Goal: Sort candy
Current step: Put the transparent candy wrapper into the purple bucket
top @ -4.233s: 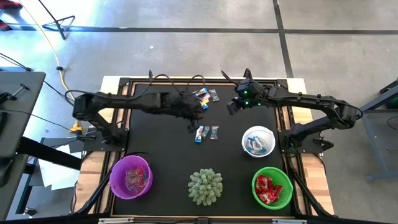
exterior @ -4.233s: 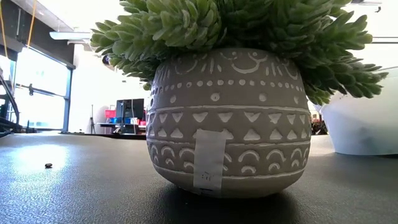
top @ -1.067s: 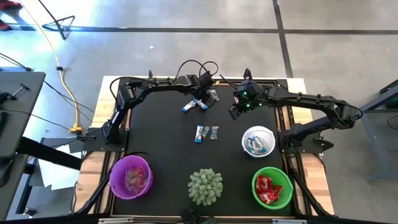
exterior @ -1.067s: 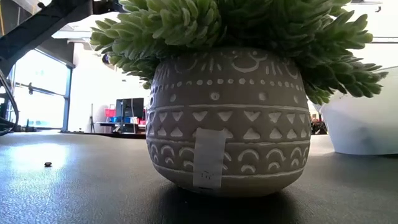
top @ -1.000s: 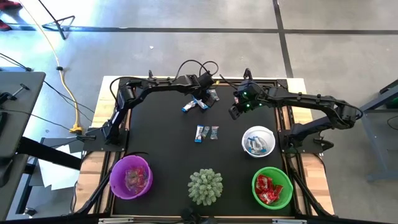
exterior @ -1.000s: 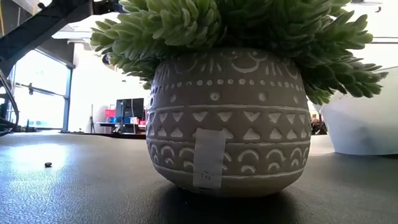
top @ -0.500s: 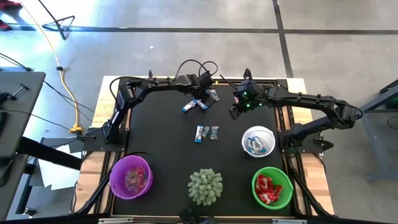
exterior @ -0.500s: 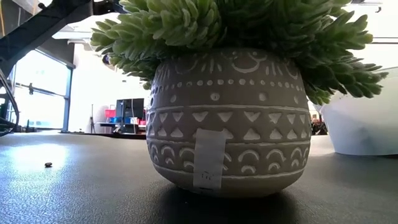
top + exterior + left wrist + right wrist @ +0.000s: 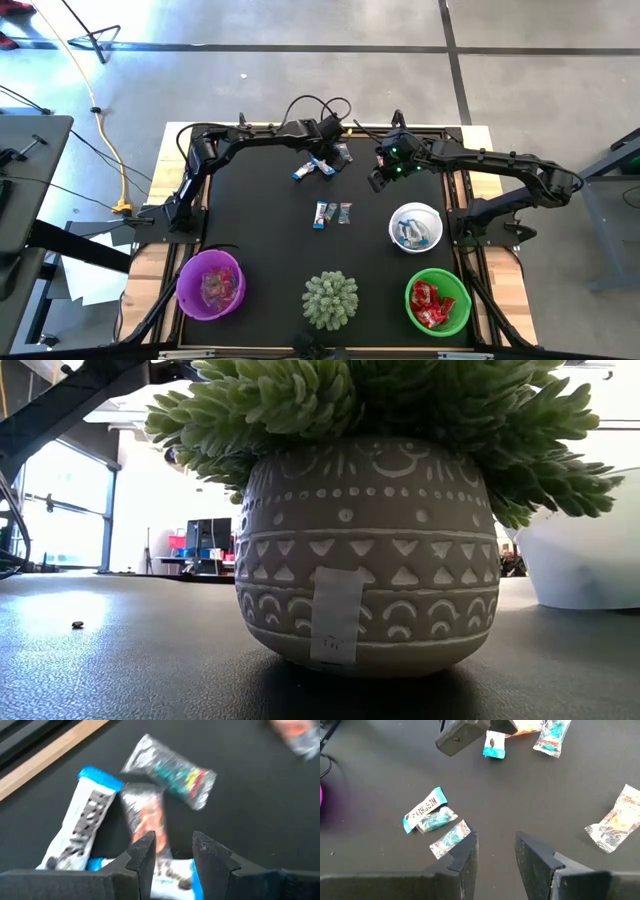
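A: Where is the left gripper (image 9: 172, 851)?

B: Low over the candy cluster (image 9: 322, 162) at the table's (image 9: 260, 220) far edge. Its fingers stand slightly apart with an orange-and-silver wrapped sweet (image 9: 146, 822) lying between and just ahead of them; I cannot tell whether they pinch it.

A: What else lies there?

B: A blue-and-white bar (image 9: 82, 829) beside it and a silver sweet with teal print (image 9: 170, 771) just beyond.

A: And the right gripper (image 9: 496, 851)?

B: Hovering near the far right, fingers parted, grasping nothing, over bare mat.

A: Other candy?

B: A small group (image 9: 332, 212) mid-table. Red sweets fill the green bowl (image 9: 438, 301), blue-and-white ones the white bowl (image 9: 415, 226), pinkish ones the purple bowl (image 9: 210, 283). The potted succulent (image 9: 365, 520) stands between the near bowls.
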{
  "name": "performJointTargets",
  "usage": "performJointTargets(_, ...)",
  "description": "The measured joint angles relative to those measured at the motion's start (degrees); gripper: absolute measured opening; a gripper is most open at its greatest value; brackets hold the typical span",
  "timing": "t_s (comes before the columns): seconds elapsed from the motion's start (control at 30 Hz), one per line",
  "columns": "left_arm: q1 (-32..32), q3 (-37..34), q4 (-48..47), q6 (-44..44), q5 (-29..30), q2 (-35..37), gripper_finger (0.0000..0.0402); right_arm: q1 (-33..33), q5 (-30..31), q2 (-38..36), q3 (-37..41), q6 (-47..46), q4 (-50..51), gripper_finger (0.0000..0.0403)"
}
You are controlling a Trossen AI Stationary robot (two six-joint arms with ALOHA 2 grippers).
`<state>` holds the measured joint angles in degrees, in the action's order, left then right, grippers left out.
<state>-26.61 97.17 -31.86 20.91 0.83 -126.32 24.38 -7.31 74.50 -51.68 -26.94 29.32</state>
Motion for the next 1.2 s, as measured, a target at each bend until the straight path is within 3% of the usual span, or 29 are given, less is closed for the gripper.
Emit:
performJointTargets(0.4,0.0,0.1,2.5,2.9,-1.0,0.0,0.0117,0.1,0.0,0.0,0.0,0.4,0.0,0.0124)
performJointTargets(0.67,-1.0,6.1,2.5,1.2,1.5,0.2,0.0117,2.3,-0.3,0.0,0.0,1.5,0.0,0.0124)
performJointTargets(0.97,-5.3,6.7,-7.4,3.0,-0.5,0.2,0.0117,4.5,-0.8,0.0,0.0,3.0,0.0,0.0124)
performJointTargets(1.2,-6.4,6.8,-7.7,5.7,-9.2,-0.8,0.0117,6.4,-2.6,0.0,0.0,4.0,0.0,0.0124)
